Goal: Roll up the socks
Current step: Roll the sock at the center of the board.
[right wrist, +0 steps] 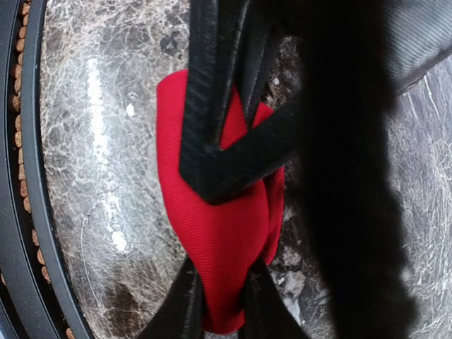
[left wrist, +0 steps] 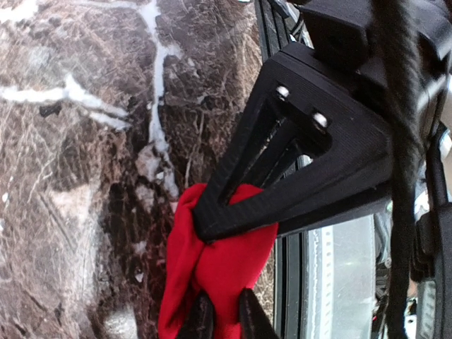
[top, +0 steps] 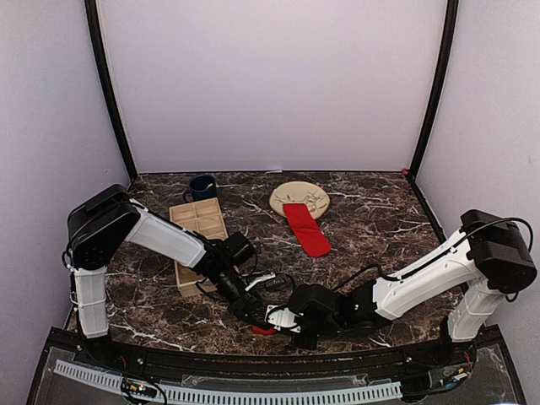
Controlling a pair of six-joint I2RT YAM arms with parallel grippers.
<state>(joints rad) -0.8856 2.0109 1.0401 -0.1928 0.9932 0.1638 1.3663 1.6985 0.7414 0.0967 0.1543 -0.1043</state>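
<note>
One red sock (top: 263, 330) is bunched up near the table's front edge, between both grippers. In the left wrist view the bunched sock (left wrist: 212, 268) is pinched between the tips of my left gripper (left wrist: 224, 321), which is shut on it. In the right wrist view the same sock (right wrist: 226, 233) sits squeezed in my right gripper (right wrist: 222, 311), also shut on it. The two grippers meet head-on at the sock, the left gripper (top: 253, 310) from the left and the right gripper (top: 280, 321) from the right. A second red sock (top: 306, 229) lies flat, one end on the beige plate (top: 300, 197).
A wooden tray (top: 199, 232) with compartments lies at the left, under the left arm's forearm. A dark blue mug (top: 202, 186) stands behind it. The table's black front rail (top: 253, 359) runs just below the grippers.
</note>
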